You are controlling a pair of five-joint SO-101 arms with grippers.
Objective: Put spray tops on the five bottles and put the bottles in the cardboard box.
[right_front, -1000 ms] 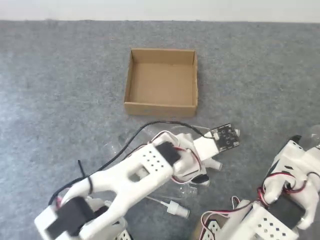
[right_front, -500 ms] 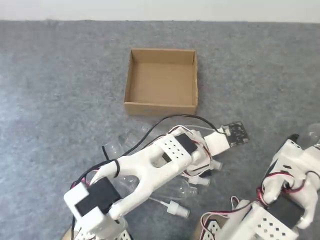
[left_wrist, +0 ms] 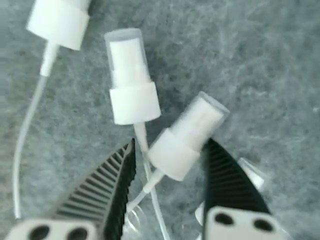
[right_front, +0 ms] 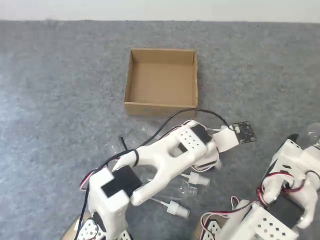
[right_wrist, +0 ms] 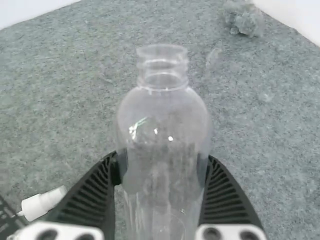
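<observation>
Two jobs are being set up together. The left gripper (left_wrist: 170, 147) is hovering with its jaws spread on either side of a white spray top (left_wrist: 186, 141) lying on the grey carpet (left_wrist: 260, 60), apparently lining up to pinch it. A second top (left_wrist: 131, 90) is lying just beside. The right gripper (right_wrist: 161, 162) is pinching a clear bottle (right_wrist: 162, 115) by its body, leaving the open neck free, likely to receive a top. The cardboard box (right_front: 160, 108), farther off, is holding no bottle yet.

The cardboard box (right_front: 161, 108) is brown, the carpet (right_front: 60, 90) mottled grey, the spray tops (left_wrist: 132, 100) white, the bottle (right_wrist: 162, 135) clear.
</observation>
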